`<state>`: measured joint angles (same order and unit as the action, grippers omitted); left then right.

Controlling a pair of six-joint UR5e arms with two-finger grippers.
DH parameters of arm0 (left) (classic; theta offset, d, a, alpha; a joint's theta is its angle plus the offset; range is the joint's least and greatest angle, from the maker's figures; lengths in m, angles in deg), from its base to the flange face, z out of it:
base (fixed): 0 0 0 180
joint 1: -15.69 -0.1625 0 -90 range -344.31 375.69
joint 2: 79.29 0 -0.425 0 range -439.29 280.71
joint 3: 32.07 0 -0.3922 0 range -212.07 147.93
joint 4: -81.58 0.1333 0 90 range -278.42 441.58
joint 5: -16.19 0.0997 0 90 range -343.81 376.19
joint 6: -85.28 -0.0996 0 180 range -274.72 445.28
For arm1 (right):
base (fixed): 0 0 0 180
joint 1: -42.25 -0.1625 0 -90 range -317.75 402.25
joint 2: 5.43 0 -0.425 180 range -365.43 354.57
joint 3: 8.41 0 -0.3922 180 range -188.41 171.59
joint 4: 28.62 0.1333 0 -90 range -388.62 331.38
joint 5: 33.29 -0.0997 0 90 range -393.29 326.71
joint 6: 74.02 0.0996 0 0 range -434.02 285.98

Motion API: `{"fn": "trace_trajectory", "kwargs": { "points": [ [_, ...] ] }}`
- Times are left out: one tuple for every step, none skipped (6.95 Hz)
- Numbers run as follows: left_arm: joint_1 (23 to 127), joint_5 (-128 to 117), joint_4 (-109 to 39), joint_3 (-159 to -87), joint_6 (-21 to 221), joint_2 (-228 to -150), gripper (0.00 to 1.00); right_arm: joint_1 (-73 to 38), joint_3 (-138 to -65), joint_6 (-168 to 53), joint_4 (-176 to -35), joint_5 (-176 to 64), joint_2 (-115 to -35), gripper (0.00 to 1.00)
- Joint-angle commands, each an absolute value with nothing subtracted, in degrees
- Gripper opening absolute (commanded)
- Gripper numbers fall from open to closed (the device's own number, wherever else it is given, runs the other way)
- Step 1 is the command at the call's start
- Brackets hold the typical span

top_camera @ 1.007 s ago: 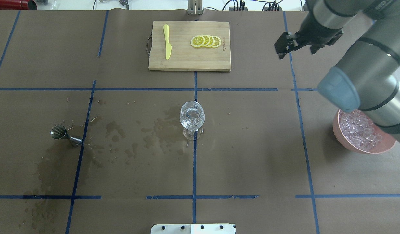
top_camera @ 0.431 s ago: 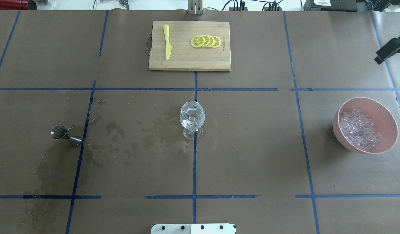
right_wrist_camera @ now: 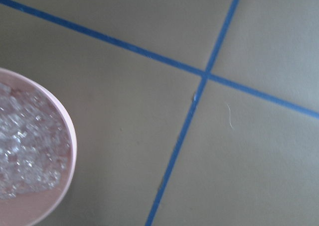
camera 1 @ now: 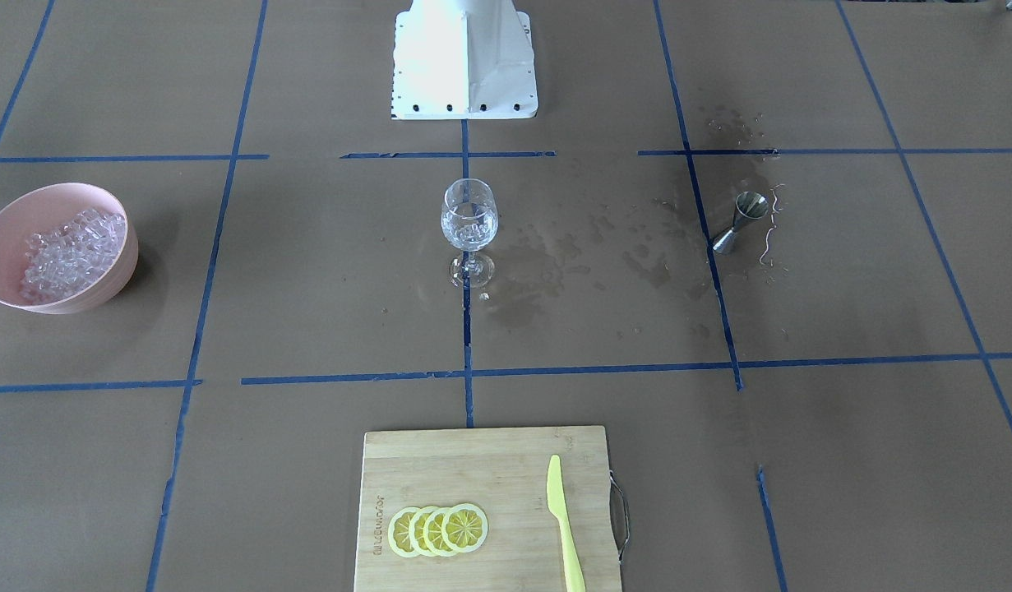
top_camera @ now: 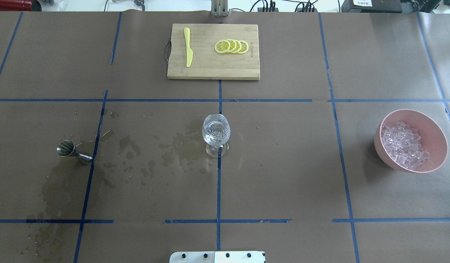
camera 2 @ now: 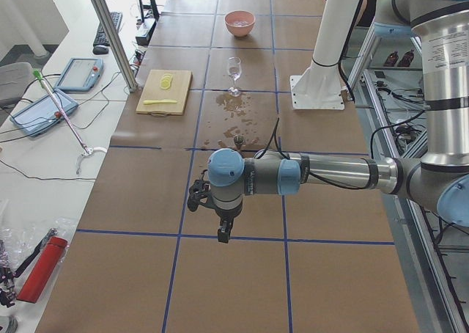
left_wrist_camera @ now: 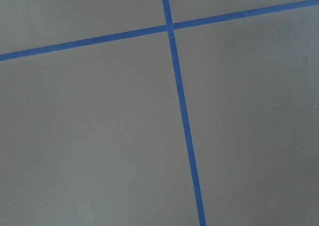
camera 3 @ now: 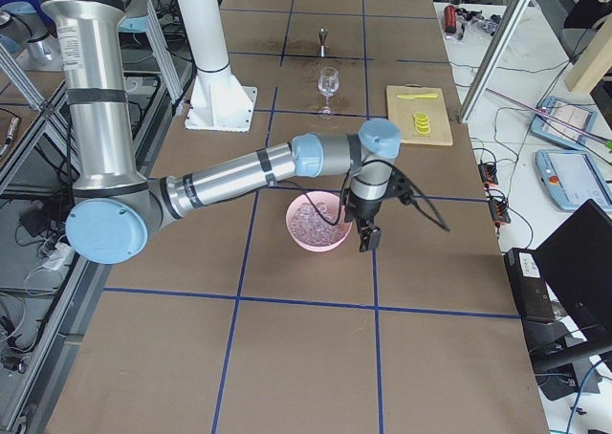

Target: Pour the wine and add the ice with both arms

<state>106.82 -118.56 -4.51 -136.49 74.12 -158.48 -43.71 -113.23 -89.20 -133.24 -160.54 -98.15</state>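
A clear stemmed wine glass (top_camera: 216, 132) stands upright at the table's centre, also in the front view (camera 1: 469, 215); its contents are clear and glinting, and I cannot separate wine from cubes. The ice (top_camera: 404, 146) fills a pink bowl (top_camera: 438, 137) at the right. A steel jigger (top_camera: 69, 149) stands upright at the left. Both arms are outside the overhead and front views. The left gripper (camera 2: 223, 234) hangs over bare paper far from the jigger. The right gripper (camera 3: 366, 238) hangs just beside the bowl (camera 3: 316, 243). For both, I cannot tell whether they are open or shut.
A wooden cutting board (top_camera: 210, 69) at the far middle carries lemon slices (top_camera: 232, 46) and a yellow knife (top_camera: 188, 47). Wet patches (top_camera: 181, 146) darken the paper between jigger and glass. The white pedestal (camera 1: 464, 57) stands at the robot's side.
The right arm has swung off the overhead view to the right, uncovering the whole pink bowl. Glass, jigger and board have not moved.
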Motion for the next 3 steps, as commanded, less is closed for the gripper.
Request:
{"fn": "trace_trajectory", "kwargs": {
  "points": [
    [106.84, -118.64, -4.55, -136.57, 74.12, -158.48, 1.00, -48.79, -111.35, -89.84, -129.37, -160.90, -106.57, 1.00],
    [106.75, -118.64, -4.55, -136.49, 74.12, -158.48, 1.00, -50.20, -111.42, -89.93, -127.95, -160.82, -107.55, 1.00],
    [106.75, -118.64, -4.72, -136.48, 74.12, -158.48, 1.00, -50.99, -111.60, -90.11, -127.85, -160.82, -107.56, 1.00]
  ]
}}
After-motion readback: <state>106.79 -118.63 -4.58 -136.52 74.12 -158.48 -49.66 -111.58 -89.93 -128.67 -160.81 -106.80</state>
